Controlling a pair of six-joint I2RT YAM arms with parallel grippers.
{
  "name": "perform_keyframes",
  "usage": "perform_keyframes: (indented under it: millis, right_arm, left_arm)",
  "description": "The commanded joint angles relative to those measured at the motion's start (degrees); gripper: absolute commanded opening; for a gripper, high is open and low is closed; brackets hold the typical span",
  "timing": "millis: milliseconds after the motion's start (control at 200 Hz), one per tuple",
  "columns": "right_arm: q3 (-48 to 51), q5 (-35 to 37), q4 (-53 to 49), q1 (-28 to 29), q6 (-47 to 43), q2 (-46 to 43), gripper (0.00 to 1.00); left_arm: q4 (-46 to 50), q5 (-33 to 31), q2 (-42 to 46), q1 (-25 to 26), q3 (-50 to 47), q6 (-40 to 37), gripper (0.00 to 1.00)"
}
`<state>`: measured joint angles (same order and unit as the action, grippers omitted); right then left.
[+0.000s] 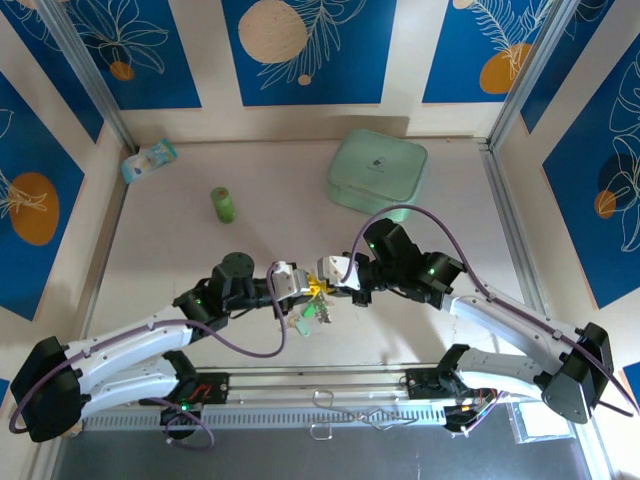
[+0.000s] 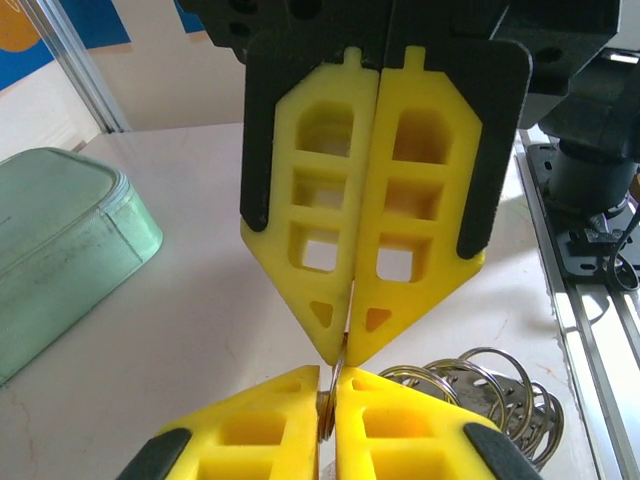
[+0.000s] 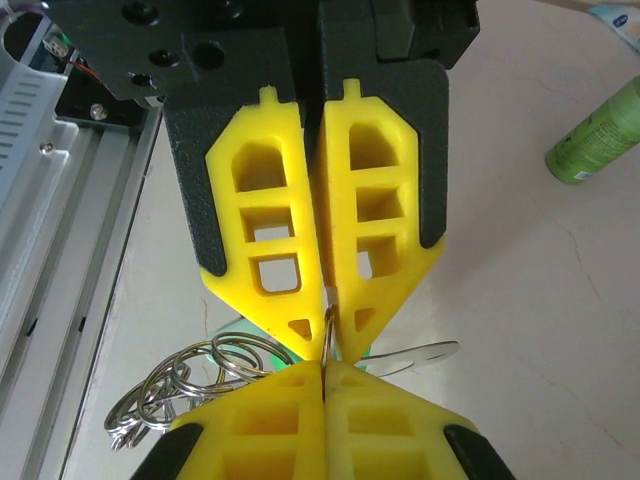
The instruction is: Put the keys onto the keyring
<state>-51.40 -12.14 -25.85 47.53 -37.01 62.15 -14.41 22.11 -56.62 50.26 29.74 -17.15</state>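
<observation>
The keyring is looking thin, stiff, light and slippery, so pinching its wire edge-on is probably the safest hold. Both arms are reaching inward over the table, tips meeting. The left gripper and right gripper are each clamping the keyring, with the keys dangling beneath.

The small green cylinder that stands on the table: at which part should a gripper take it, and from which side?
Take the green cylinder at the middle of its body, probably coming level from the near side. It appears to stand upright, with bare table all around it, so two jaws can close on opposite sides of its round wall without tipping it.
</observation>
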Motion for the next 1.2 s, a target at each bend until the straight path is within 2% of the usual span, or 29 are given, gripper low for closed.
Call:
perform_keyframes:
  millis: [0,20,95,175,315,375,425,525,685,820,910,1060,1195]
  right_arm:
    - [-2.1,-1.4,-0.3,1.1,-1.1,0.4,0.00]
    - [-2.0,-1.2,0.0,1.0,-1.0,0.3,0.00]
    - [-1.0,-0.7,1.8,0.2,0.2,-0.9,0.00]
    - [1.5,-0.5,5.2,-2.3,3.5,-4.5,0.21]
    - [7.5,1.3,13.0,-7.5,11.7,-12.7,0.34]
    - [9.2,4.7,14.9,-8.6,16.6,-14.7,0.35]
    - [9.8,6.9,15.2,-8.9,20.8,-15.2,0.32]
    - [10.4,4.8,11.2,-8.4,24.4,-15.5,0.28]
    - [11.6,5.4,7.5,-3.9,31.7,-15.8,0.28]
    - [15.2,7.8,10.1,4.3,34.0,-15.6,0.30]
    - [17.9,12.8,13.6,10.1,35.8,-14.3,0.34]
    - [23.6,18.7,23.8,16.7,40.0,-6.4,0.37]
    - [23.6,23.6,29.9,21.6,37.3,3.3,0.41]
  left_arm:
    - [-0.4,1.2,-0.3,-0.2,2.4,-1.3,0.03]
    - [-0.2,1.2,-0.2,-0.1,2.5,-1.4,0.00]
    - [0.2,0.0,0.3,-0.2,2.4,-1.8,0.00]
    - [-0.5,-2.1,1.3,-0.2,1.8,-1.5,0.00]
    - [-3.5,-9.5,2.0,-0.1,1.0,1.6,0.00]
    - [-5.0,-12.9,1.8,-0.2,0.8,3.6,0.00]
    - [-6.4,-15.3,1.6,-0.2,0.5,5.1,0.00]
    - [-7.7,-21.1,1.1,-0.2,0.7,8.8,0.00]
    - [-5.2,-29.3,1.2,-0.2,2.6,11.5,0.00]
    - [-6.0,-37.8,1.4,-0.3,2.6,11.3,0.00]
    - [-7.0,-40.9,1.2,-0.7,2.1,11.4,0.00]
    - [-7.8,-44.3,-0.2,-1.3,1.9,12.0,0.00]
    - [-8.7,-45.2,-0.8,-2.1,1.6,12.3,0.00]
